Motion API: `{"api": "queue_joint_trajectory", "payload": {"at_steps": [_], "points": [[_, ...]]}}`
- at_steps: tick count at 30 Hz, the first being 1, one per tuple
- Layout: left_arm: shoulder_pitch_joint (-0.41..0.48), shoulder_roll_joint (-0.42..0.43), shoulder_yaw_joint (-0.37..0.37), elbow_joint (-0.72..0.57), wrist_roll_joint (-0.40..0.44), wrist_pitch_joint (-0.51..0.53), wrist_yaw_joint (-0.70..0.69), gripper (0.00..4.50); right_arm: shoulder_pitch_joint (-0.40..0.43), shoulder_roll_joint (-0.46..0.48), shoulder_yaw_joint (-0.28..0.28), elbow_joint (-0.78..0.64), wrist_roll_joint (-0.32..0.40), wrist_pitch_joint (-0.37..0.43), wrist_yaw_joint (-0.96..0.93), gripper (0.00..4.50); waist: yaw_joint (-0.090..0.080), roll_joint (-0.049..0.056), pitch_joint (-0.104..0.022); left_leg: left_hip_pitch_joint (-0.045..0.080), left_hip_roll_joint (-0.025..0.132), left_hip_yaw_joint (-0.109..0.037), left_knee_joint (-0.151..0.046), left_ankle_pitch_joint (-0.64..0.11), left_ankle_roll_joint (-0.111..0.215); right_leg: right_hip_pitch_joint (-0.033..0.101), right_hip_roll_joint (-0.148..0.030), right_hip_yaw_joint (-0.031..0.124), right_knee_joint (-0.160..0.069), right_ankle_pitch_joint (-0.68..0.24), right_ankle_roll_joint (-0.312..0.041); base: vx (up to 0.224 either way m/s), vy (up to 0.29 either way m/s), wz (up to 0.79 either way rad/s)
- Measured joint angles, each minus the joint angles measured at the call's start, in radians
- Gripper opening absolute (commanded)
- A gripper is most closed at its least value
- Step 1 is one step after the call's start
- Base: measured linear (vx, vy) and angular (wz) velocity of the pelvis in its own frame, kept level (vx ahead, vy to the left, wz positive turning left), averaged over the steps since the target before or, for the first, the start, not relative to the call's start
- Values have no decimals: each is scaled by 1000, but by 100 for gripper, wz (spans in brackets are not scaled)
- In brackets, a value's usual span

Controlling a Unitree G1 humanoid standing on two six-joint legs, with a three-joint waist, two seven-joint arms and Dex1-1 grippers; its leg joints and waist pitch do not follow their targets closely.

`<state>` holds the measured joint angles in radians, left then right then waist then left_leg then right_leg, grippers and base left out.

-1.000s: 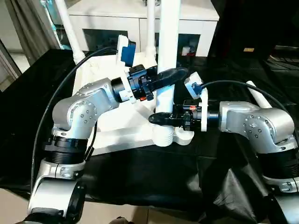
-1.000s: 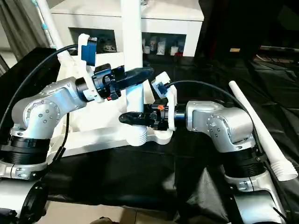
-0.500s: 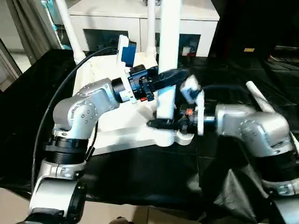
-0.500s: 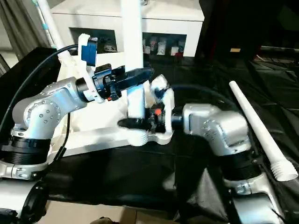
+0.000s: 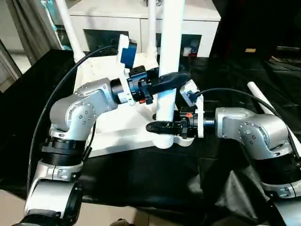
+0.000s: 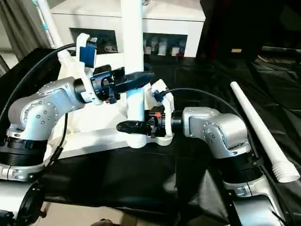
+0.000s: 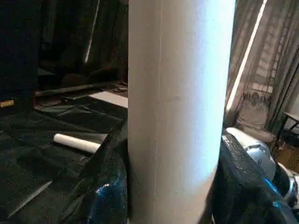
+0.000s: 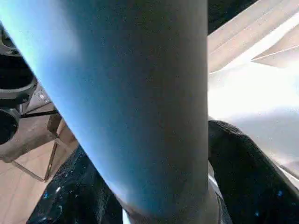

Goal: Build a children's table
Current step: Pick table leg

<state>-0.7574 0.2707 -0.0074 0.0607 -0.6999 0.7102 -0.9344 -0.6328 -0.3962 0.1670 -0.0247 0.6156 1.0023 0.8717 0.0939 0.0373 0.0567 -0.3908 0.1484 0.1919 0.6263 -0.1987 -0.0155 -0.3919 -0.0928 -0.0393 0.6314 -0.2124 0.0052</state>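
1. Black cloth (image 5: pixel 141 183) covers the bench, with a white cabinet (image 5: pixel 141 19) behind it. The tabletop (image 5: pixel 113 132) lies on the cloth, underside up.
2. The leg (image 5: pixel 170 56) I am fitting is held upright in the air, not in the near corner socket (image 5: pixel 171 139). A spare leg (image 6: pixel 258 132) lies on the cloth off to my right.
3. Risk: if my two grips pull unevenly, I judge the leg could tilt and jam, or lift out of the socket. Pressing off-axis might also slide the tabletop across the cloth.
4. My left gripper (image 5: pixel 171 80) is closed around the leg partway up, a finger on each side.
5. My right gripper (image 5: pixel 157 126) is clamped on the leg just above its threaded end, its fingers (image 8: pixel 243 172) hugging the tube.
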Motion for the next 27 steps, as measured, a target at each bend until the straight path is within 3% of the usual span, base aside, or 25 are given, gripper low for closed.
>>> {"api": "queue_joint_trajectory", "payload": {"at_steps": [10,17,26,27], "points": [[0,3,-9,2,8,-10,-19,183,0,0,-1,0,3,0,6,304,0,0,0,0,0,0,0,0,0,0,0,0,0,0,0,0,0,0],[0,3,-9,5,9,-14,-20,183,0,0,-1,-2,11,2,9,235,0,0,0,0,0,0,0,0,0,0,0,0,0,0,0,0,0,0],[0,0,-8,17,9,-18,-14,183,1,0,4,-8,9,2,8,216,0,0,0,0,0,0,0,0,0,0,0,0,0,0,0,0,0,0],[0,-4,-5,21,7,-14,-6,239,1,-1,4,-8,8,2,8,215,0,0,0,0,0,0,0,1,0,0,0,0,0,0,0,0,0,0]]}}
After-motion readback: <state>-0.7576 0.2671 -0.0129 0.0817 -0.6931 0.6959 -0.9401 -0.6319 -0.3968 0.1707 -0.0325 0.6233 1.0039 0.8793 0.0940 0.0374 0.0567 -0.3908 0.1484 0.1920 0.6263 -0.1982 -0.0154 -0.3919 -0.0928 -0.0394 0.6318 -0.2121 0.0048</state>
